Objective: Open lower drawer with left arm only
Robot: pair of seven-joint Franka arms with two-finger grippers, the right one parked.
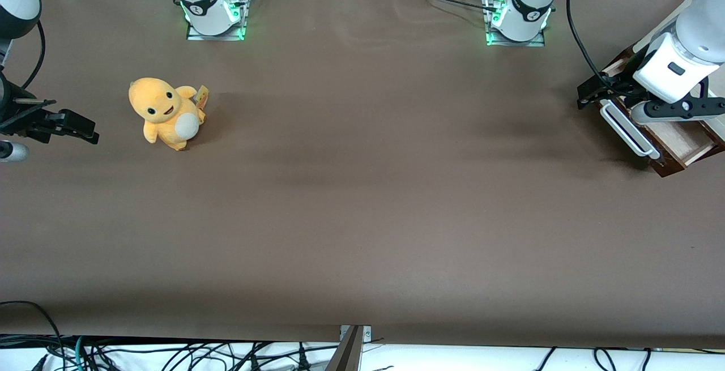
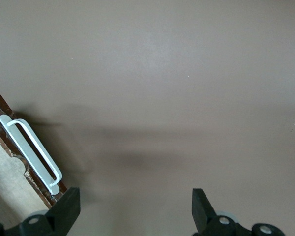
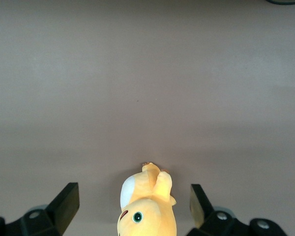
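Holds nothing in the gripper (image 2: 135,206) — fingers (image 2: 64,209) spread wide, with only bare table (image 2: 177,73) seen between them. Hovers just in front of the lower drawer (image 1: 688,139), at the working arm's end of the table, with the fingers well above the white bar handle (image 2: 32,152). Looks like a hand off the handle rather than one ready to close on it: aimed at the tabletop, not at the bar.

Hangs from the left arm (image 1: 694,31), bent over the cabinet so that the wrist sits above the drawer front, which hides most of the cabinet body in the front view.

Shows the drawer drawn out from its dark brown housing — pale wood of the inside (image 2: 5,182) bared next to the handle, and more of it plain in the front view nearer the table's edge. Suggests the opening is done or nearly so; cannot tell how much travel is left on the slide. Calls, if more pull is wanted, for bringing the fingers back around the bar and drawing straight along the drawer's own line, to avoid dragging the light cabinet askew.

Leaves the yellow plush toy (image 1: 167,113) well apart, toward the parked arm's end, out of the way of this work.
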